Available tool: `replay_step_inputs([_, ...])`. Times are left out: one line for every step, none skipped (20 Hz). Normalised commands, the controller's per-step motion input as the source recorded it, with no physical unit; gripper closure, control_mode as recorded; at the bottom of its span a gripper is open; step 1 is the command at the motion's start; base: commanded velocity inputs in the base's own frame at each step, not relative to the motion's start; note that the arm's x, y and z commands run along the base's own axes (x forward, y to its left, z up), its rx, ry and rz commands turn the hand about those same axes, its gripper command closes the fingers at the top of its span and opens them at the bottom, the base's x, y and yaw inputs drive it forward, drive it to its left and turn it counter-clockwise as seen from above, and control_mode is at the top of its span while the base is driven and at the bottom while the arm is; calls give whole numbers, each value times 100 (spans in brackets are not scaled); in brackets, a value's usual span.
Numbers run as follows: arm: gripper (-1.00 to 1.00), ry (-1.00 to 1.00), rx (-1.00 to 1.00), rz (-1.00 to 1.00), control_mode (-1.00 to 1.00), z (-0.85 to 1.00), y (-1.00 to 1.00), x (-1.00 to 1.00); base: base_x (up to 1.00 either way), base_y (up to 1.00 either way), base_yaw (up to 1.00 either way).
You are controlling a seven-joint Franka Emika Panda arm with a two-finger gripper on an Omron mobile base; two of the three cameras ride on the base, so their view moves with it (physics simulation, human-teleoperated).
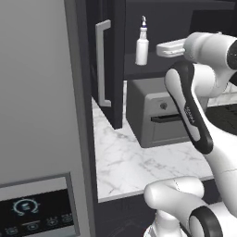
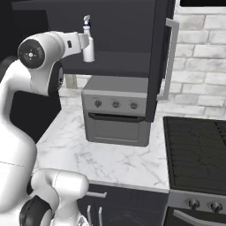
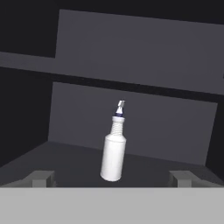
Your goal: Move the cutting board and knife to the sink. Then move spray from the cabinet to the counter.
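Observation:
The spray (image 1: 142, 46) (image 2: 88, 46) (image 3: 113, 151), a slim white bottle with a small trigger nozzle, stands upright on the shelf of the open dark cabinet (image 1: 115, 55) (image 2: 132, 35). My gripper (image 1: 161, 48) (image 2: 82, 42) (image 3: 113, 178) is level with the bottle, just short of it, and open. In the hand view the bottle sits centred ahead, between the two fingertips (image 3: 41, 178), which do not touch it. Below the shelf lies the white marble counter (image 1: 134, 162) (image 2: 119, 159). The cutting board, knife and sink are out of view.
A grey toaster oven (image 1: 155, 118) (image 2: 115, 114) stands on the counter under the shelf. The cabinet door with its silver bar handle (image 1: 102, 62) (image 2: 171, 59) hangs open. A tall grey fridge (image 1: 41, 115) fills the left; a black stove (image 2: 198, 154) is at the right.

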Motion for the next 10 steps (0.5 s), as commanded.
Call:
replay_step_inputs([-100,0,0,0,-100,-11,0,35,0,0,0])
replay_step_inputs([-100,0,0,0,-100,-8,0,32,0,0,0])
replay_step_inputs([-100,0,0,0,-100,-10,0,26,0,0,0])
replay_step_inputs([-100,0,0,0,-100,-6,0,16,0,0,0])
replay_step_inputs([-100,0,0,0,-100,-5,0,19,0,0,0])
replay_step_inputs([-100,0,0,0,-100,-5,0,17,0,0,0])
replay_step_inputs([-100,0,0,0,-100,-5,0,16,0,0,0])
replay_step_inputs([-100,0,0,0,-100,0,0,13,0,0,0])
replay_step_inputs([-100,0,0,0,-100,0,0,11,0,0,0])
replay_step_inputs([-100,0,0,0,-100,-3,0,7,0,0,0])
